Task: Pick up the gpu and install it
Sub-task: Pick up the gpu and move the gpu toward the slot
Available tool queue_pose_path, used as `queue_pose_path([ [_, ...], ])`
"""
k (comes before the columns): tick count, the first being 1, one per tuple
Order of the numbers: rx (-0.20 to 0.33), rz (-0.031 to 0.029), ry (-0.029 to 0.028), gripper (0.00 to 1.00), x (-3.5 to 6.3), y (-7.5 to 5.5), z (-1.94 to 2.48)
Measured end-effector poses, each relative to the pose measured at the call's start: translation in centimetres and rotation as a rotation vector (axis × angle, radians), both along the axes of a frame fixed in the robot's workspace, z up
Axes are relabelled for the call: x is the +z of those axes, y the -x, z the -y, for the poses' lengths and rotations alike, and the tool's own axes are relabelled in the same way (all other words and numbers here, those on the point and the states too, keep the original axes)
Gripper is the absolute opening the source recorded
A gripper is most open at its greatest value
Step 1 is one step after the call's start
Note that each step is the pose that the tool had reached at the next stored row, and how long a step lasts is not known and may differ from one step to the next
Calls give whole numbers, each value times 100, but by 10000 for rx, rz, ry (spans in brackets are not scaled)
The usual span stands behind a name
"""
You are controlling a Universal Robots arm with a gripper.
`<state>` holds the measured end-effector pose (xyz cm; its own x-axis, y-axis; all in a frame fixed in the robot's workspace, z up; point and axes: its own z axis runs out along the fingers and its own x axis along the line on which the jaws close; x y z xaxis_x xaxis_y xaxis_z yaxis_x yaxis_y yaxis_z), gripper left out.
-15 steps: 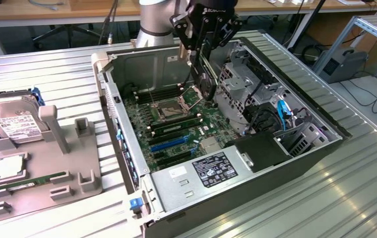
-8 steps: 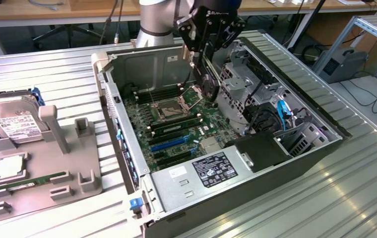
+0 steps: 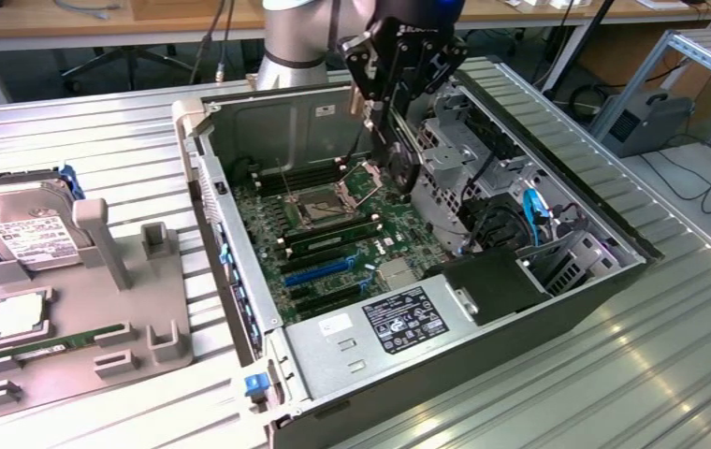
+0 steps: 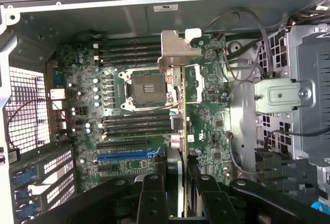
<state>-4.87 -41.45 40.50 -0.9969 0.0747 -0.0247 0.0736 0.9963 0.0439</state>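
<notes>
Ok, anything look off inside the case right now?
The gpu in the gripper hangs edge down beside the CPU socket, away from the blue slot. Otherwise nothing stands out.

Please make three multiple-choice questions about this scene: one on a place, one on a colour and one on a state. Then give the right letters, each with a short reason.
1. Where does the hard drive lie?
A. on the floor
B. on the grey tray at the exterior view's left
C. on a shelf

2. What colour is the RAM stick on the tray?
A. red
B. green
C. white

3. What does the gripper hold?
A. nothing, it is open
B. the hard drive
C. the gpu

Answers:
1 B, it leans in a holder on the tray.
2 B, its board is green.
3 C, the gripper clamps the gpu edge-on above the motherboard.
</notes>
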Motion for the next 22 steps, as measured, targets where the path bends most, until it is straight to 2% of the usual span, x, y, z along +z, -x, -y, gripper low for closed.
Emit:
queue_pose_path([
  [22, 21, 0, 2, 27, -99, -194, 0],
])
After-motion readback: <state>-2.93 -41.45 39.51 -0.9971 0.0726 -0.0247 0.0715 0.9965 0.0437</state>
